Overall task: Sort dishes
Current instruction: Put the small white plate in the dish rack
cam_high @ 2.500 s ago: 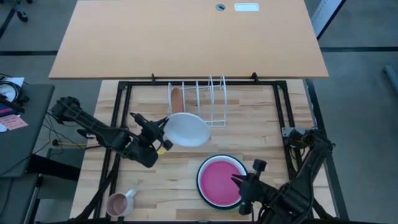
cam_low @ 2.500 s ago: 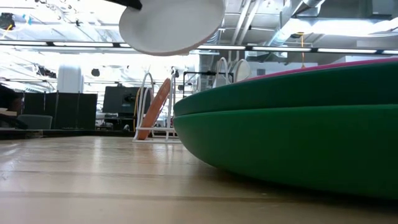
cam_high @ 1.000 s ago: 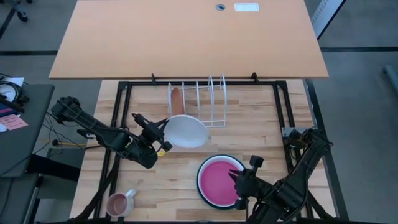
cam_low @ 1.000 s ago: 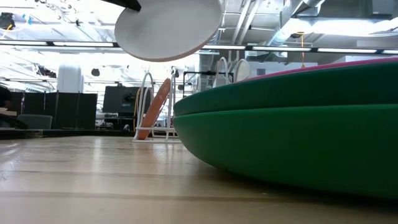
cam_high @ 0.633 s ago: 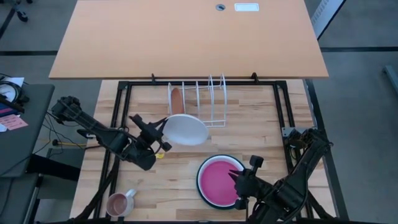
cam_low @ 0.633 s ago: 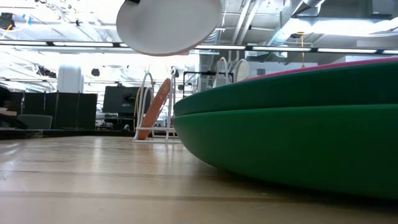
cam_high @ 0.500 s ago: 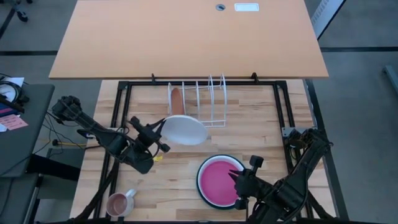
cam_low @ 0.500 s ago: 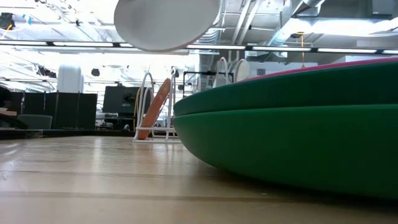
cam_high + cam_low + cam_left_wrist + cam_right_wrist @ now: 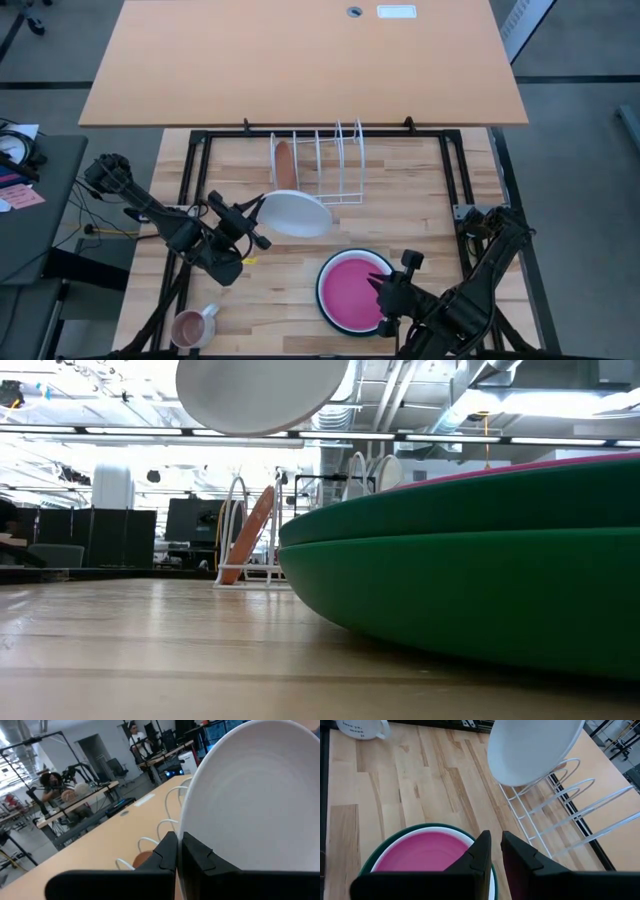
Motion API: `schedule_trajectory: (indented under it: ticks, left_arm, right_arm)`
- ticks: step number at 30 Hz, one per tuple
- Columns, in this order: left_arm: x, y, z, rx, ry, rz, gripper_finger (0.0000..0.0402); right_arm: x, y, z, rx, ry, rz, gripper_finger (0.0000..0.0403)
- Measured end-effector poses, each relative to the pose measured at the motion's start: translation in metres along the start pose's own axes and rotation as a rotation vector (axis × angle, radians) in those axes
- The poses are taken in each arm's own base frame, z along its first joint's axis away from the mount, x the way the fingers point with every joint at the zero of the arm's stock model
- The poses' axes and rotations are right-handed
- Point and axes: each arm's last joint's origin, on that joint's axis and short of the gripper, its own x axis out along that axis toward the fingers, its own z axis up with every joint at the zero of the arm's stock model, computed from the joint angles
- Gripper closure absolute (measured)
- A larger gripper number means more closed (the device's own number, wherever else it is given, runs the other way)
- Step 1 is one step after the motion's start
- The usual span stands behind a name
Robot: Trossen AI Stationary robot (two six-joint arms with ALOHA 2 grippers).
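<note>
While the left gripper (image 9: 256, 222) grasps the white plate (image 9: 295, 213) by its rim, the plate hangs in the air.
Just beyond it stands the wire rack (image 9: 318, 160) with an orange-brown plate (image 9: 284, 163); the right gripper (image 9: 378, 289), fingers nearly together, hovers over the pink plate (image 9: 354, 291).

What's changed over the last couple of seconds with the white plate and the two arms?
The left gripper, shut on the white plate, drew back slightly to the left and lifted the plate higher, still in front of the wire rack. The right gripper edged in over the pink plate. The orange plate in the rack and the mug stayed put.
</note>
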Motion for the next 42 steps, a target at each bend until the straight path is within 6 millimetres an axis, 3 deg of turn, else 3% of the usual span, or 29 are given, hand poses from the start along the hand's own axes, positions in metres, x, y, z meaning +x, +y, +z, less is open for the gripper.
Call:
schedule_trajectory:
  ticks: [32,42]
  left_arm:
    - [-0.001,-0.007,0.001,-0.128,0.089,-0.186,0.0401]
    - [-0.001,-0.012,0.008,-0.148,0.092,-0.261,0.0401]
  right_arm:
    - [0.01,-0.005,0.005,-0.012,0.014,-0.028,0.0351]
    - [0.003,-0.002,0.001,-0.068,0.008,-0.014,0.0351]
